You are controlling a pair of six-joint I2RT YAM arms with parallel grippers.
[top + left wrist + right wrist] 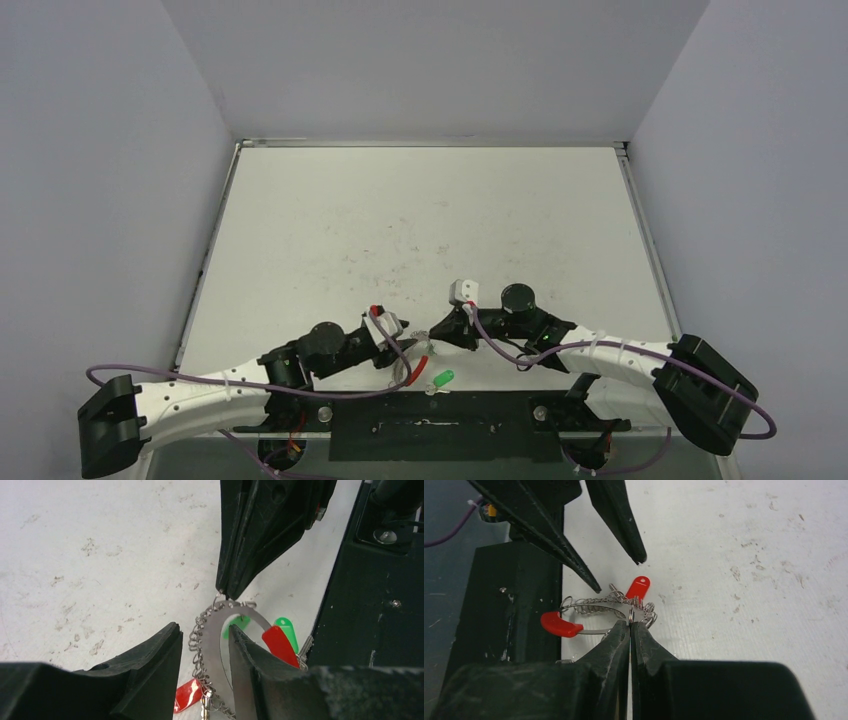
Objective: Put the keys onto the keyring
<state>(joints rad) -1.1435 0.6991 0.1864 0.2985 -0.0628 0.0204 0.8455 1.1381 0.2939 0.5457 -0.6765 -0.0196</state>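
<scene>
so the keyring (214, 626) hung in the air above the desk (100, 555) at the near edge, close to the black base plate (360, 605), with its red sleeve (279, 645) on the plate side and the beaded chain bunched round the other arc. The right pincer (630, 626) was pressed together on a skinny bit of wire at the ring's edge, only by the very tips. My guess was that one small tug would let it slip out. The left pincer (202, 630) was spread, straddling the chain and band without clamping either, so closing there could easily have caught loose chain instead of the band and tangled things. The tips of both arms were nearly nose to nose, so a bump looked likely too. The two green keys (286, 628) lay just beside the sleeve, and I couldn't tell if either was threaded on. A nudge could have shoved them against the plate. A red tag (638, 587) lay by the chain. No brands or readable writing anywhere
</scene>
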